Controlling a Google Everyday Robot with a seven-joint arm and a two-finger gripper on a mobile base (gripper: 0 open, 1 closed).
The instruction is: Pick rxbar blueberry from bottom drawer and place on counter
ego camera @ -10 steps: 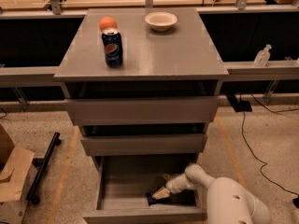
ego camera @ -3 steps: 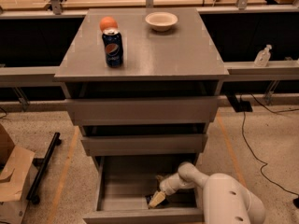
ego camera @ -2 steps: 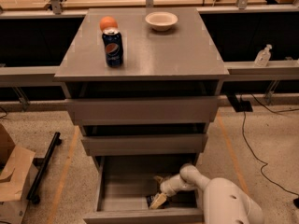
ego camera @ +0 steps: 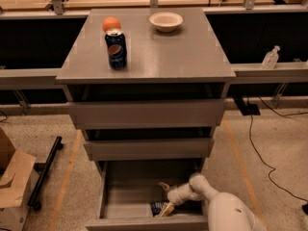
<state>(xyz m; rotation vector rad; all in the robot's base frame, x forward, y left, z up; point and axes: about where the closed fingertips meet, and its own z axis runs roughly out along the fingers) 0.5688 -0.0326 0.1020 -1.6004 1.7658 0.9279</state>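
Note:
The bottom drawer [ego camera: 115,196] is pulled out, and my arm reaches into it from the lower right. My gripper [ego camera: 162,198] hangs low at the drawer's front right, open, with one tan finger [ego camera: 163,186] toward the back and the other [ego camera: 167,209] near the front wall. The rxbar blueberry [ego camera: 157,207], a small dark blue wrapper, lies on the drawer floor against the front finger. Only part of it shows behind the drawer's front. The grey counter [ego camera: 168,52] tops the cabinet above.
On the counter stand a blue Pepsi can [ego camera: 116,48], an orange ball [ego camera: 111,23] behind it and a white bowl [ego camera: 166,21]. The two upper drawers [ego camera: 147,114] stick out slightly over the bottom one. A cardboard box [ego camera: 12,186] and a black bar lie on the floor at left.
The gripper has stayed in the bottom drawer, shifting slightly toward its front wall. Its fingers now show spread beside the dark wrapper. Nothing on the counter moved.

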